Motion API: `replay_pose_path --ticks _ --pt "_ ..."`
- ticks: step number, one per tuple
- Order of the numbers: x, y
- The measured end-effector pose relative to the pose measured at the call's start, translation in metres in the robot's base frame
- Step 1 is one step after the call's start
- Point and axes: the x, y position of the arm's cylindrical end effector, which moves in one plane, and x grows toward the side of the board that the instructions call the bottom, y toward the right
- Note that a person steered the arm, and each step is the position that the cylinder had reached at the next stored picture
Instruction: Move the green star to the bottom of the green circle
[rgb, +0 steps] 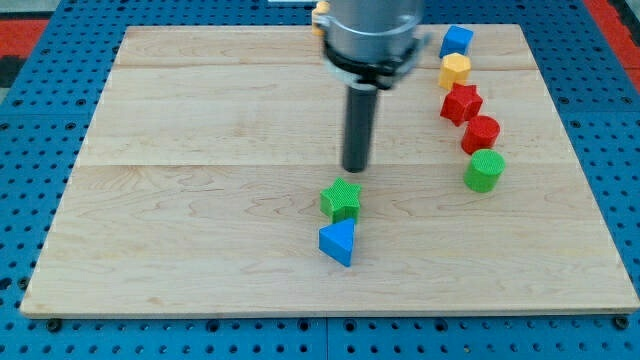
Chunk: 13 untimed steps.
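The green star (341, 199) lies near the middle of the wooden board (180, 220), touching a blue triangle (338, 242) just below it. The green circle (484, 171) stands at the view's right, the lowest block in a curved row. My tip (356, 169) is a short way above the green star, slightly to its right, with a small gap between them. The star is well to the left of the circle and a little lower.
Above the green circle the row runs upward: a red circle (481, 133), a red star (461, 103), a yellow hexagon (455, 70) and a blue cube (457, 41). The arm's grey body (372, 35) hangs over the board's top middle.
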Motion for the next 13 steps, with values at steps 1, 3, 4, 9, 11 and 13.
replay_pose_path --ticks 1,3,4,9,11,13 --pt "0.025 -0.051" --pt "0.066 0.061" --pt "0.063 0.027" --pt "0.081 0.081" --pt "0.098 0.117" --pt "0.087 0.137"
